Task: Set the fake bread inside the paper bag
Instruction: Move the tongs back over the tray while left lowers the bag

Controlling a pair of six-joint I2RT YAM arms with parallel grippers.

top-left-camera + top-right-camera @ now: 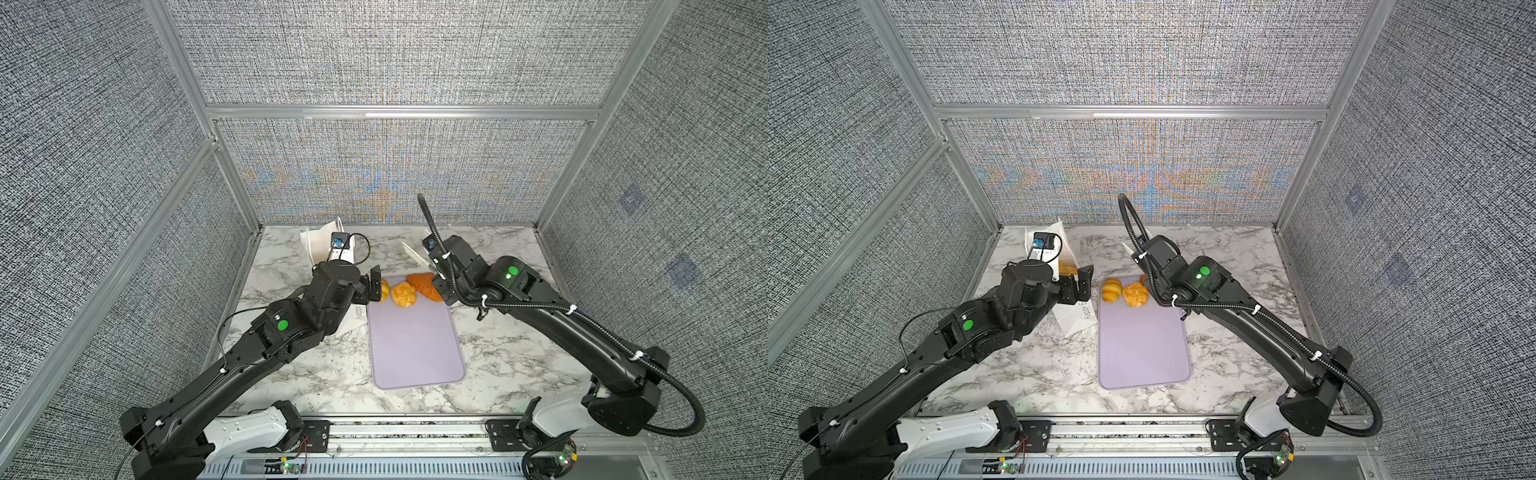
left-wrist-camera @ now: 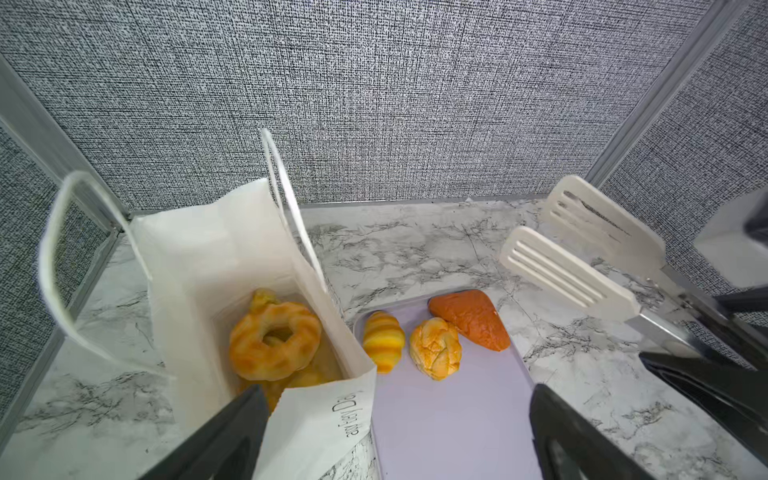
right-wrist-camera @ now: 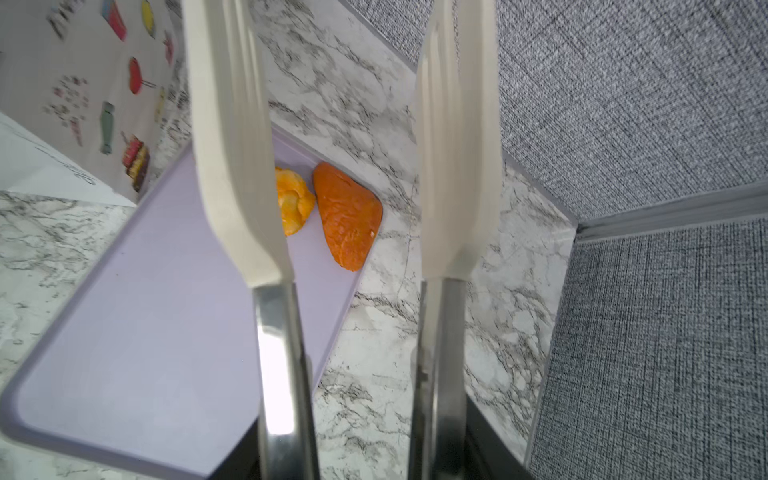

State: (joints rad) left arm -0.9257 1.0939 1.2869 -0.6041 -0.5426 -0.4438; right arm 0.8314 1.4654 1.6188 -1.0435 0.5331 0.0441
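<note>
Steel tongs (image 3: 232, 166), clamped in the right gripper (image 2: 702, 336), hang spread by the tray (image 3: 145, 311); straddle the wedge (image 3: 349, 216) in its far corner, squeeze gently. Left gripper (image 2: 395, 399) gapes wide.

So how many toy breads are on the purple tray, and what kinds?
Striped croissant: 1
Round bun: 1
Dark orange wedge: 1
Total on the tray: 3

On marble table (image 1: 1225, 353), lilac tray (image 1: 1142, 345); at its far end, croissant (image 1: 1112, 289) beside bun (image 1: 1136, 295). Left of tray, white bag (image 1: 1073, 320), pastry (image 1: 1066, 268) inside. At bag's mouth, left gripper (image 1: 1082, 284), jaws apart. Over tray's far right corner, right arm (image 1: 1225, 299); beyond it, white tongs (image 1: 1127, 248) tip.
</note>
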